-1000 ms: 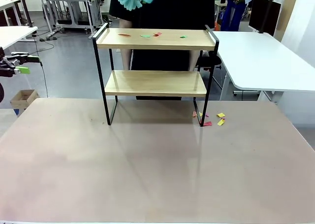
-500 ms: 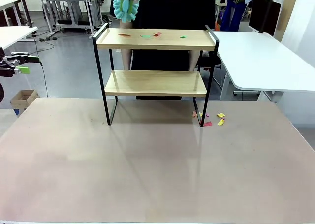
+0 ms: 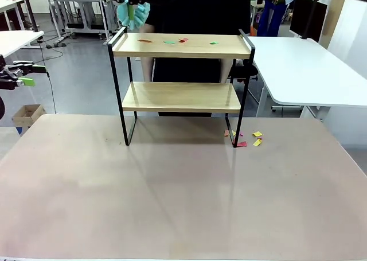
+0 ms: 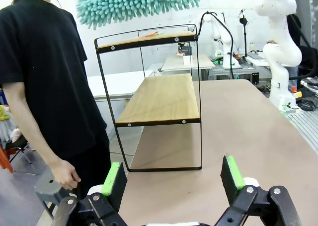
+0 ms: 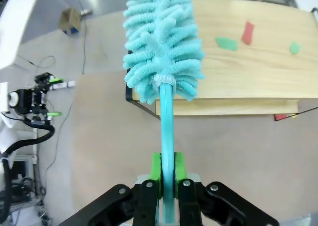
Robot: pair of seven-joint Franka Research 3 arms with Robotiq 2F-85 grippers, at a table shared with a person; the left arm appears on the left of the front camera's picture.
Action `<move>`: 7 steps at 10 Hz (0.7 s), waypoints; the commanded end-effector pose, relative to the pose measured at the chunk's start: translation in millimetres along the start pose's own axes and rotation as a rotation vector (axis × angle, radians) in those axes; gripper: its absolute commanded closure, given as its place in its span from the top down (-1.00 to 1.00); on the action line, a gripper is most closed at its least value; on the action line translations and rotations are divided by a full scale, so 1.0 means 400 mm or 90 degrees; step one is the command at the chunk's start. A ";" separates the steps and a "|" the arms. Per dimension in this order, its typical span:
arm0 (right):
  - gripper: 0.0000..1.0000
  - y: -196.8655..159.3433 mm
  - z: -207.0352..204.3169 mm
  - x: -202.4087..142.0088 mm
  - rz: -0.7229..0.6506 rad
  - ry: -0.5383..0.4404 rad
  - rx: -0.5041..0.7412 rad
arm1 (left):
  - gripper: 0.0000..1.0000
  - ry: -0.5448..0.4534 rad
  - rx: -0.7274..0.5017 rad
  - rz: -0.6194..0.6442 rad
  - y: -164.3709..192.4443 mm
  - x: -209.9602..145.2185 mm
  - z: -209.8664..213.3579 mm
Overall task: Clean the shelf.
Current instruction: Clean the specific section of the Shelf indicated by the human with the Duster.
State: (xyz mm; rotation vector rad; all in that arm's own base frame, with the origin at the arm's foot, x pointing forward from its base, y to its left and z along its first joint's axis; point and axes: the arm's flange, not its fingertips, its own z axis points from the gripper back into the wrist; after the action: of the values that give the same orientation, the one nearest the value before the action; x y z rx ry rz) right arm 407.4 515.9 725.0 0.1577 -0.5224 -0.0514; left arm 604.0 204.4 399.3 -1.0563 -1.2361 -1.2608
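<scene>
On the far part of the table (image 3: 183, 215) stands the shelf (image 3: 180, 96), a person (image 4: 49, 62) behind it. Over the top board's left end hangs a teal duster (image 5: 163, 42) — handle clamped in the right gripper (image 5: 168, 167). The left gripper (image 4: 173, 172) gapes wide, holding nothing. Paper scraps (image 3: 182, 41) lie on the top board — loose scraps (image 3: 252, 138) by the right front leg.

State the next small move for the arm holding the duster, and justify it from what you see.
Probably lower the duster, clamped in the right gripper, onto the left end of the top board of the shelf, ready to sweep. The head hangs just above that end, and coloured paper scraps lie further along the board.
</scene>
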 end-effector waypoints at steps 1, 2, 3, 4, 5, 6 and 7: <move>-0.74 0.079 0.024 0.045 -0.020 -0.026 -0.010 | 1.00 -0.002 -0.002 -0.010 -0.003 0.006 -0.001; -0.74 0.083 0.015 0.041 -0.022 -0.023 -0.008 | 1.00 -0.002 -0.002 -0.010 -0.003 0.006 -0.001; -0.74 0.084 0.003 0.036 -0.023 -0.018 -0.004 | 1.00 -0.002 -0.002 -0.010 -0.003 0.006 -0.001; -0.74 0.084 -0.017 0.024 -0.023 -0.008 -0.004 | 1.00 -0.002 -0.002 -0.010 -0.003 0.006 -0.001; -0.74 0.085 -0.033 0.014 -0.024 0.002 -0.003 | 1.00 -0.002 -0.002 -0.010 -0.003 0.006 -0.001; -0.74 0.083 -0.048 0.004 -0.025 0.015 -0.006 | 1.00 -0.002 -0.002 -0.010 -0.003 0.006 -0.001; -0.74 0.081 -0.068 -0.006 -0.026 0.031 -0.008 | 1.00 -0.002 -0.002 -0.010 -0.003 0.006 -0.001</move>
State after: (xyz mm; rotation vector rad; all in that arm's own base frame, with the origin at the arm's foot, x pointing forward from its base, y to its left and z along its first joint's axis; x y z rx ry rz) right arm 418.3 542.8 698.2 0.1537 -0.4934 -0.0494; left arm 604.0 204.4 399.3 -1.0563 -1.2361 -1.2608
